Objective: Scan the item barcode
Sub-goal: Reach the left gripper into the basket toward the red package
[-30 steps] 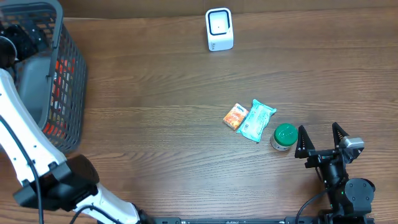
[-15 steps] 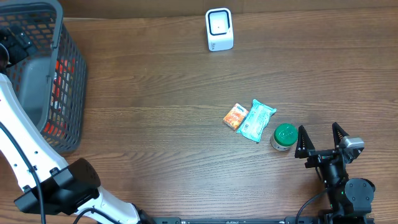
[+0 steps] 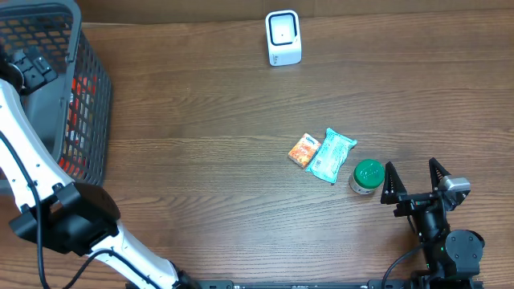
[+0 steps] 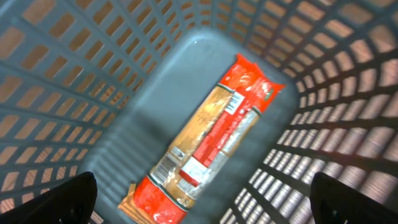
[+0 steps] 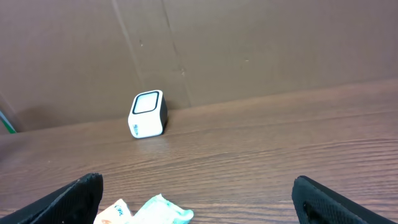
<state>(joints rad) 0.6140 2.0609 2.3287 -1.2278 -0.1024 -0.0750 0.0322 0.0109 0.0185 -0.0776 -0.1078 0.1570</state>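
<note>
Lying diagonally on the basket point(image 4: 62, 68) floor, red packet point(image 4: 208, 140) beneath the left gripper point(image 4: 205, 200), jaws wide apart.

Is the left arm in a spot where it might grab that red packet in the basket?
Probably yes. The left gripper hangs open over the basket, angled down at the packet, which lies alone on the bottom with nothing covering it.

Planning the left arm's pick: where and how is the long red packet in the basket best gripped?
Likely grip the packet across its narrow middle, jaws spanning the short width, coming straight down: it lies flat and diagonal on the basket floor, and walls block side approaches.
</note>
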